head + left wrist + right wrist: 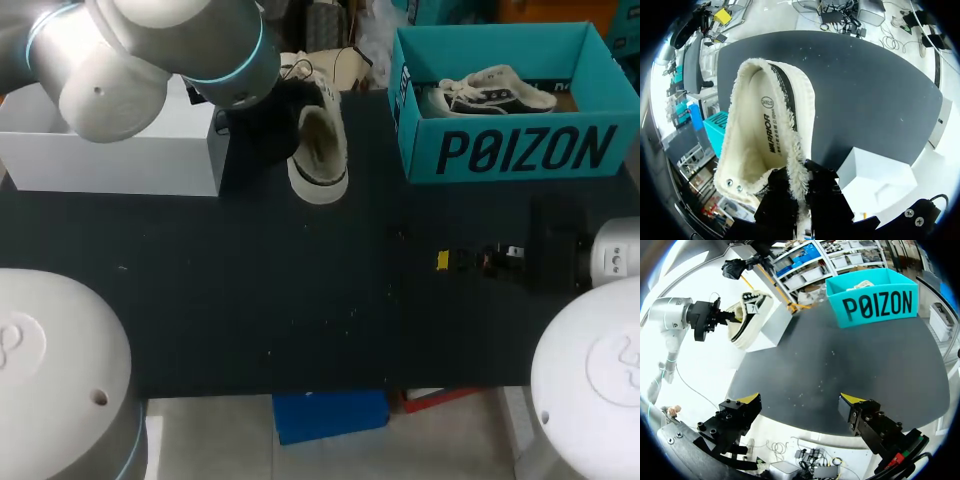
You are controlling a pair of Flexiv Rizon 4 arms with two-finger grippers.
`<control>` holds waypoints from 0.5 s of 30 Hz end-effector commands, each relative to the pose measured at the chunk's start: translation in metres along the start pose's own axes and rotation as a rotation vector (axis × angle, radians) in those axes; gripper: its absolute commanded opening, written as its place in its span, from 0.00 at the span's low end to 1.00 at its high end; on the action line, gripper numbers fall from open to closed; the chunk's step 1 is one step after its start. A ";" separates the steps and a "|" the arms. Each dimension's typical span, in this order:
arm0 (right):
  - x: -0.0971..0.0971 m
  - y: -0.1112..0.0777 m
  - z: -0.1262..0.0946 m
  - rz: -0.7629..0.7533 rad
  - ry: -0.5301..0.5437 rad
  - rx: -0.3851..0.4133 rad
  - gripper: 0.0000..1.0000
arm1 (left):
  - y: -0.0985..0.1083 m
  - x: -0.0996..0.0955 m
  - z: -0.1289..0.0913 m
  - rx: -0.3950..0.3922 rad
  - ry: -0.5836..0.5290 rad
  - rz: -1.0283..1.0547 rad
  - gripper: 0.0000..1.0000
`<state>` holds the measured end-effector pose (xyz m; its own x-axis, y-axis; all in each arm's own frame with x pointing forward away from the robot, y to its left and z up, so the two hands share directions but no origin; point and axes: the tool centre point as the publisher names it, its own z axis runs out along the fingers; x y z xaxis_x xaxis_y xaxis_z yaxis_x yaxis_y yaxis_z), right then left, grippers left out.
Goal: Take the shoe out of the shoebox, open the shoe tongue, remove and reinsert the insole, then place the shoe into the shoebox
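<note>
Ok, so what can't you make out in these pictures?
- Left wrist view: the side rim of the shoe covers the yellow tips of the left gripper.
- Head view: the left arm covers part of the white box.
- Head view: the shoebox wall cuts off the second shoe. In the right wrist view that shoe is too small to make out.

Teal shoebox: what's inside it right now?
One cream-and-black shoe lies inside the shoebox. The front wall hides the floor behind it, so anything low there is unseen.
</note>
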<state>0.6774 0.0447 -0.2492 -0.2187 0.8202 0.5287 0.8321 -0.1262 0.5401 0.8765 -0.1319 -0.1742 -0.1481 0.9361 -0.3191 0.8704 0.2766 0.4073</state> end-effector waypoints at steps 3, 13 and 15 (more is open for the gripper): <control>-0.001 0.001 -0.001 0.003 0.003 0.008 1.00 | 0.001 0.000 -0.002 -0.001 0.001 0.002 0.00; -0.001 0.001 -0.001 0.003 0.003 0.008 1.00 | 0.043 0.034 -0.012 -0.018 0.048 -0.453 0.00; -0.001 0.001 -0.001 0.003 0.003 0.008 1.00 | 0.052 0.048 -0.010 -0.042 0.078 -0.589 0.00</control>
<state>0.6774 0.0447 -0.2492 -0.2187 0.8202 0.5287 0.8321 -0.1263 0.5401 0.9092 -0.0852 -0.1604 -0.4587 0.7942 -0.3987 0.7616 0.5825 0.2841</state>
